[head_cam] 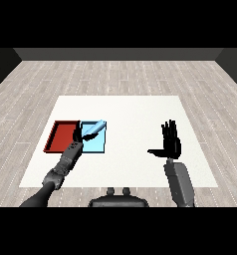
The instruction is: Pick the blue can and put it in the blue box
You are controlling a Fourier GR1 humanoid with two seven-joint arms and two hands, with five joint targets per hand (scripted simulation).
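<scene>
Head view: my right hand [171,144] hangs above the white table [135,114] on the right, fingers straight, thumb spread, holding nothing. Farther left, my left hand [78,135] curls round the blue can [94,129], tilted over the light blue tray [97,146], just right of the red tray [60,137].

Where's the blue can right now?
The blue can lies tilted over the light blue tray, left of centre, by the left hand, beside the red tray.

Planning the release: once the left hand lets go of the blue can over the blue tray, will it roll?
Probably: the blue can is tilted in the left hand, so may roll. The light blue tray rim should stop it.
</scene>
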